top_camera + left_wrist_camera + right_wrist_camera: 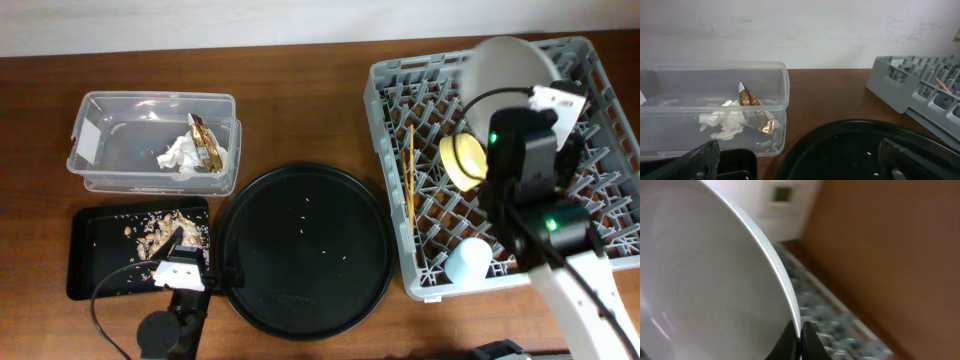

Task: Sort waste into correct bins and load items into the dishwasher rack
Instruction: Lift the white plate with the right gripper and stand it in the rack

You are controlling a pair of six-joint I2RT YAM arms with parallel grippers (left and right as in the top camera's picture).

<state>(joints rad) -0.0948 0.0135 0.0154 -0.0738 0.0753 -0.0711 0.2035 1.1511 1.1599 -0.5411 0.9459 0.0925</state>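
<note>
My right gripper (800, 340) is shut on the rim of the pale grey plate (508, 68), holding it on edge over the back of the grey dishwasher rack (395, 90). The plate (705, 280) fills the left half of the right wrist view. In the rack lie the yellow bowl (462, 158), the chopsticks (409, 175) and the light-blue cup (467, 263). The clear tub (100, 110) holds white tissue (180, 157) and the foil wrapper (207, 143); both show in the left wrist view (722, 122). The black rectangular tray (90, 265) holds brown scraps (160, 232). My left gripper (800, 162) is open and empty. The pink cup is out of view.
A large round black tray (300, 250) with a few crumbs lies between the bins and the rack. The table's far edge meets a white wall behind the tub.
</note>
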